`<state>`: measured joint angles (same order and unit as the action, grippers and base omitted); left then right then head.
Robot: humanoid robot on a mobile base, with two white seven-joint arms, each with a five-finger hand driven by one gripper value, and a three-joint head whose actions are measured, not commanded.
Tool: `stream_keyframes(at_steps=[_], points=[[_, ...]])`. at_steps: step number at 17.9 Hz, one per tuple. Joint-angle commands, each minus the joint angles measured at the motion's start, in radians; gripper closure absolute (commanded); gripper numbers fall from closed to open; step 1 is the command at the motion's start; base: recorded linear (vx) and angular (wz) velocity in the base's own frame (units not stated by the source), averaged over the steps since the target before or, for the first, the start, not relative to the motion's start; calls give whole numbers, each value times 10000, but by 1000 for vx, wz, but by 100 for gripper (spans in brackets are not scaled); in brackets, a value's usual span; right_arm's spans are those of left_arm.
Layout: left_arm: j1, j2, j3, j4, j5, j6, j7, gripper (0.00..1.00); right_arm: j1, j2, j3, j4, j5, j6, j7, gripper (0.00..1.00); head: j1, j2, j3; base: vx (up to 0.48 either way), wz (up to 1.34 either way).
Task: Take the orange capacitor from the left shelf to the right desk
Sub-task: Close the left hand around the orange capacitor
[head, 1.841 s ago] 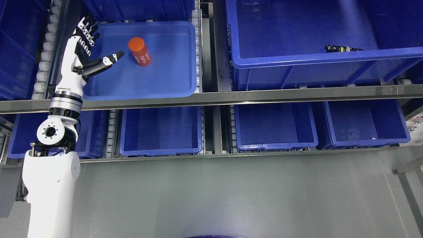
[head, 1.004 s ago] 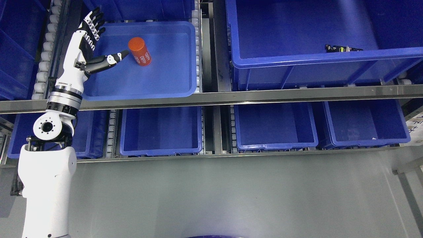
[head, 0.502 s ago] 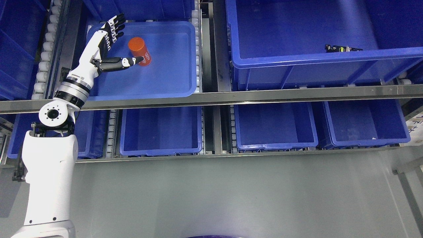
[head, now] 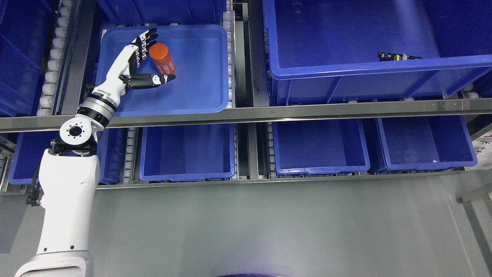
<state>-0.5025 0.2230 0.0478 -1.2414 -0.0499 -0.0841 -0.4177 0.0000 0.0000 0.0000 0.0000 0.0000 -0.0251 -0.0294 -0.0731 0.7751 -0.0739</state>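
Note:
An orange capacitor [head: 163,60], a short cylinder with white print on its side, stands tilted in a shallow blue tray [head: 200,88] on the upper left shelf. My left hand [head: 148,57] is open beside it on its left. The four fingers [head: 144,40] reach up along the capacitor's left side. The thumb [head: 155,80] stretches out just below it. The fingers are not closed around the capacitor. The right arm is out of view.
A large blue bin [head: 369,69] on the upper right shelf holds a small black part [head: 396,56]. A steel shelf rail [head: 269,112] runs across below the tray. Several empty blue bins [head: 187,154] sit on the lower shelf. Grey floor lies below.
My left arm has swung right across the tray. The hand moved from the tray's left edge to right beside the capacitor, thumb now under it. The capacitor has not moved.

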Motion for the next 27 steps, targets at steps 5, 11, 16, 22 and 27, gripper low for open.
stream_keyframes(at_steps=[5,11,16,22,27], points=[[-850,-297,135,1967,-222,-80,66,10,199,-174,-123,-175,46,6,2,0,0,0,0,0,0],[-896,-619,550,2321,-177,-111,66,33,199,-174,-123,-175,46,21,2,0,0,0,0,0,0],[-1019,-972,979,2749,-161,-354,4,57,199,-174,-123,-175,46,6,2,0,0,0,0,0,0],[-1341,-1048,1347,3533,-146,-1521,-42,92,199,-174,-123,-175,46,6,2,0,0,0,0,0,0],[-1341,-1782,2052,2969,511,-2103,-560,100,199,-174,-123,-175,46,6,2,0,0,0,0,0,0]])
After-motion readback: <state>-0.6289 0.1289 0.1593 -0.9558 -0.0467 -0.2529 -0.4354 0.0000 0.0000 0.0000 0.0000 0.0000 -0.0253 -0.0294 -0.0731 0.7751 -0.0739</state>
